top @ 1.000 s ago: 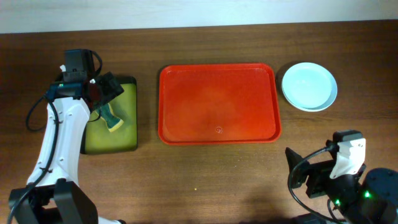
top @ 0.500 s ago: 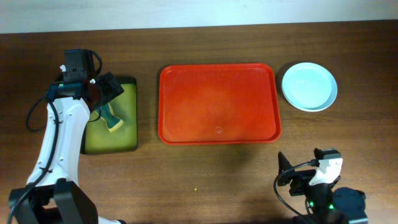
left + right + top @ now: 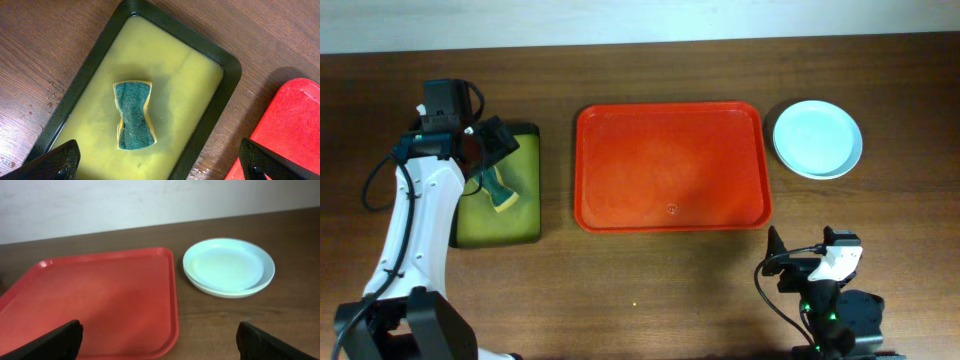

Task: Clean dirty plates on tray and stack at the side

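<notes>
Our left gripper [image 3: 490, 142] hangs over the far end of the black tray [image 3: 536, 185]. Its jaws stand wide apart with nothing between them, one at each lower corner of the wrist view [image 3: 160, 164]. Below and just ahead of them lies the sponge [image 3: 134, 116], green scrub face up with a yellow layer showing at its edges. It is pinched in at the waist and rests flat on the yellow-green floor of the black tray. From overhead the sponge [image 3: 501, 191] sits a little toward the left arm's side of that tray, apart from the rim. A few droplets [image 3: 50, 102] speckle the table [image 3: 640, 295] just outside the black tray's left wall. To its right, near but not touching, is the corner of the red tray [image 3: 292, 125].

Our right gripper [image 3: 775, 255] hangs well above the near edge of the table, off the red tray's near right corner. Its jaws are spread just as wide and hold nothing [image 3: 160, 341]. It faces the far wall across the red tray [image 3: 100, 300], which lies flat in the middle of the table.

The plates [image 3: 817, 138] stand stacked on the table just to the right of the red tray's far right corner, close to its rim but clear of it. The top one [image 3: 227, 265] is pale blue-green, and a white edge shows beneath it. We cannot tell how many make up the stack.
</notes>
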`<control>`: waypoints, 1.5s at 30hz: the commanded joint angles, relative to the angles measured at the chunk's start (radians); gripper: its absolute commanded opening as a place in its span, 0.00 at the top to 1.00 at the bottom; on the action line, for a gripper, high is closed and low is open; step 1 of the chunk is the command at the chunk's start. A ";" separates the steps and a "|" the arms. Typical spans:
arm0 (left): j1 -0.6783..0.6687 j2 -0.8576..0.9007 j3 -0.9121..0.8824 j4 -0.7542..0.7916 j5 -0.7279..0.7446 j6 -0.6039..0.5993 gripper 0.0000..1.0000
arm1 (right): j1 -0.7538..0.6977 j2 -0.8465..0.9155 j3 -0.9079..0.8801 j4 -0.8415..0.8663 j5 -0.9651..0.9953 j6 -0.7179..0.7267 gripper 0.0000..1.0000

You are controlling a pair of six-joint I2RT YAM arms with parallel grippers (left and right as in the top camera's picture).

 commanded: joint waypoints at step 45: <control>0.003 0.010 0.005 -0.001 0.000 0.003 0.01 | -0.007 -0.010 -0.190 0.349 0.053 0.008 0.01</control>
